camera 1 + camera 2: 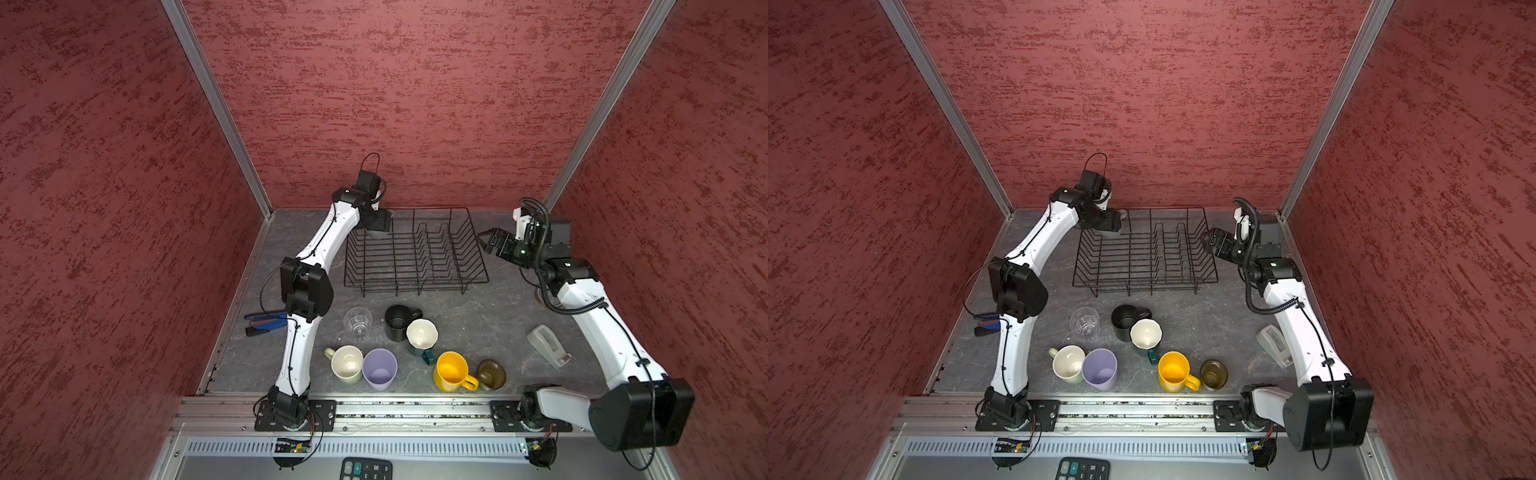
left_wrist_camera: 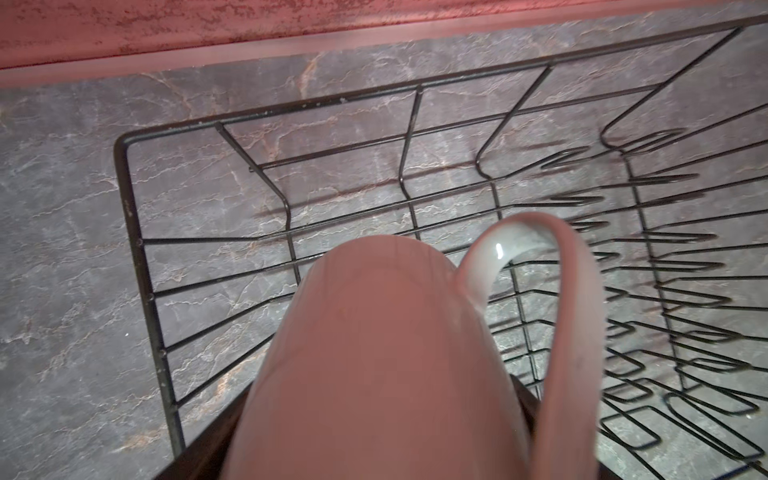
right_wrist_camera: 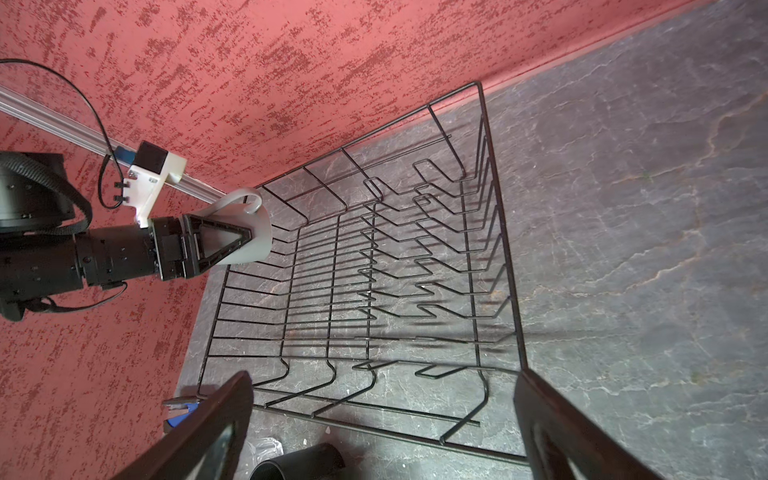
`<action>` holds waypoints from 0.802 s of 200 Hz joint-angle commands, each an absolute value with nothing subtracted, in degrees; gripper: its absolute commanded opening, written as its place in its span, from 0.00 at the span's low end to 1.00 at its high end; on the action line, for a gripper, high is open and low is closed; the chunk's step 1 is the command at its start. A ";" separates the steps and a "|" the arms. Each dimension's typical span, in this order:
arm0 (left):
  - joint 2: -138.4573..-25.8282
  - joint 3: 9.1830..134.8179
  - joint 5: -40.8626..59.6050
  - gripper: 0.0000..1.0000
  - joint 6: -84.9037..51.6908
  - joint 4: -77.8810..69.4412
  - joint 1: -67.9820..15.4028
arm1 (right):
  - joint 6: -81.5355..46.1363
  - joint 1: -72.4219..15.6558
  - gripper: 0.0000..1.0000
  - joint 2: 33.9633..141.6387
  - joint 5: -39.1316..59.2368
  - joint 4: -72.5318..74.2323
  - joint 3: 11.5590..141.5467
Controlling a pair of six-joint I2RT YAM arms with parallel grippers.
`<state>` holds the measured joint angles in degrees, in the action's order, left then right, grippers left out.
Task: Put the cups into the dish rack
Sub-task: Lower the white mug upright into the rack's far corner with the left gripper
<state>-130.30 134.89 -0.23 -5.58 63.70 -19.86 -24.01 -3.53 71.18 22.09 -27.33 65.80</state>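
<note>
Grey mug over dish rack, tape dispenser apart

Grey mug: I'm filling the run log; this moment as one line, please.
left gripper: shut on grey mug, over far-left corner of dish rack | right gripper: open, empty, beside it | dish rack: no cup inside

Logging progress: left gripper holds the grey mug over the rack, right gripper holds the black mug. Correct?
Not quite. The right gripper is open and empty, as the right wrist view shows; the black mug stands on the table in a top view. The rest holds.
</note>
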 commanded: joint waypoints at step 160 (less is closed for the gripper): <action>-141.35 141.94 -3.25 0.04 -9.12 62.01 -17.40 | -27.59 -3.24 0.98 69.79 26.21 -23.06 61.27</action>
